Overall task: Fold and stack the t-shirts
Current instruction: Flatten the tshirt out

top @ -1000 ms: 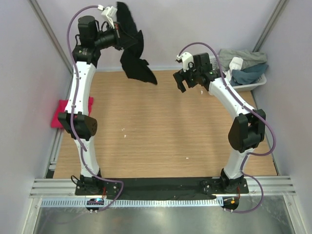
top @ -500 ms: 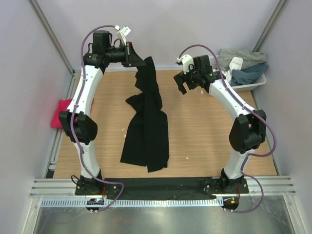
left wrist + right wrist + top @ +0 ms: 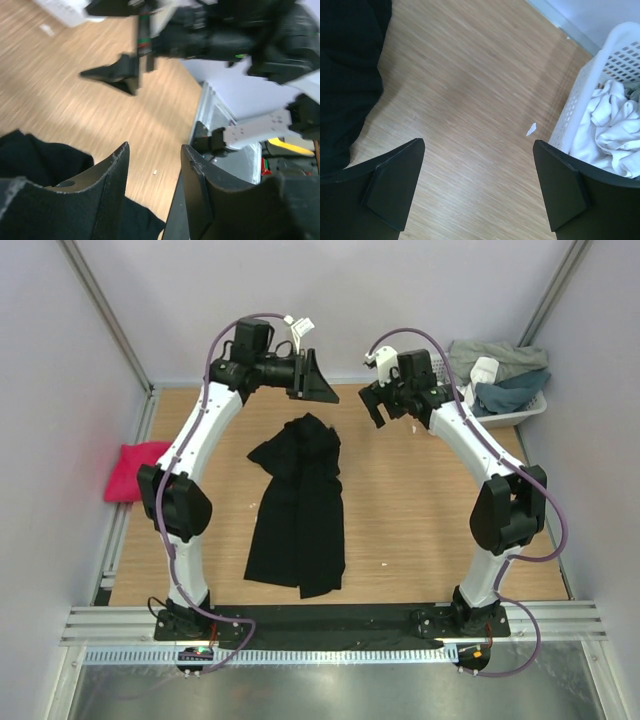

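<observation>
Top view: bright, even, diffuse light; only faint soft shadows cast on table (image 3: 400, 530). Folds of black t-shirt (image 3: 298, 510) barely resolved, detail lost in dark mass. Wall edges rendered slanted toward corners.
Left wrist view: heavily smeared by motion blur; pale bright band seen across wood; left fingers (image 3: 100, 195) soft near lens.
Right wrist view: wood grain clearly rendered; white basket (image 3: 592, 75) nearly blown out; right fingers (image 3: 390, 185) dark, slightly soft.

- The black t-shirt (image 3: 298, 510) lies unfolded on the wooden table (image 3: 420, 530). It forms a long crumpled strip running far to near, just left of the middle, bunched into folds at its far end and flatter and wider at its near end.
- The pink t-shirt (image 3: 133, 470) lies folded into a small rectangle at the table's left edge, well apart from the black one.
</observation>
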`<move>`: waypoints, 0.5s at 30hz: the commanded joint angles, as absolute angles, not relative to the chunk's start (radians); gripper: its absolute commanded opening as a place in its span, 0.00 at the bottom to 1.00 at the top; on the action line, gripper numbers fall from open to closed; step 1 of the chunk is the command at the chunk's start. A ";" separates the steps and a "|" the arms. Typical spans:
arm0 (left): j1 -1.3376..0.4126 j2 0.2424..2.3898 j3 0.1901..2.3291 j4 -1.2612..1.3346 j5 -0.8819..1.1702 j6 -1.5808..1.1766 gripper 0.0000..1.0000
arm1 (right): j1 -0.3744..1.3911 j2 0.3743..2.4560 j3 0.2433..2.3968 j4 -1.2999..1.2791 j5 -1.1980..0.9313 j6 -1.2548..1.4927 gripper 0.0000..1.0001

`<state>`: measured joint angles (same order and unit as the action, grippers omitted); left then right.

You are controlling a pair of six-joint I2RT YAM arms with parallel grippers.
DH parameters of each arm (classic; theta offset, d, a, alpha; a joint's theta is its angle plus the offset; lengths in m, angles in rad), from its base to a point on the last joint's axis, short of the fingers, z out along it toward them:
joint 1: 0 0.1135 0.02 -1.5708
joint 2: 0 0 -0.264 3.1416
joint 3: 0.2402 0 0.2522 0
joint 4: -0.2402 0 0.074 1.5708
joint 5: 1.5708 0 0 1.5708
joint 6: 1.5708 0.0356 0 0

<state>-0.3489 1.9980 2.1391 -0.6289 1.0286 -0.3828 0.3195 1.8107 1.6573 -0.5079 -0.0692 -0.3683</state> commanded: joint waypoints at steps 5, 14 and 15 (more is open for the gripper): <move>-0.145 1.937 2.110 -0.753 0.606 -0.368 0.49 | 0.325 1.776 1.793 -0.505 -0.116 -0.359 0.96; -0.008 2.035 1.842 -0.954 0.498 -0.232 0.48 | 0.376 1.939 1.982 -0.586 -0.366 -0.221 0.95; -0.008 2.054 1.829 -0.957 0.506 -0.229 0.48 | 0.386 1.994 2.032 -0.591 -0.417 -0.192 0.95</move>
<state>0.0372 2.0232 1.8614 -0.8589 0.5163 -0.3027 0.3561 1.8988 1.9327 -0.5621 -0.2577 -0.2989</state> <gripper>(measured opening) 0.479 0.954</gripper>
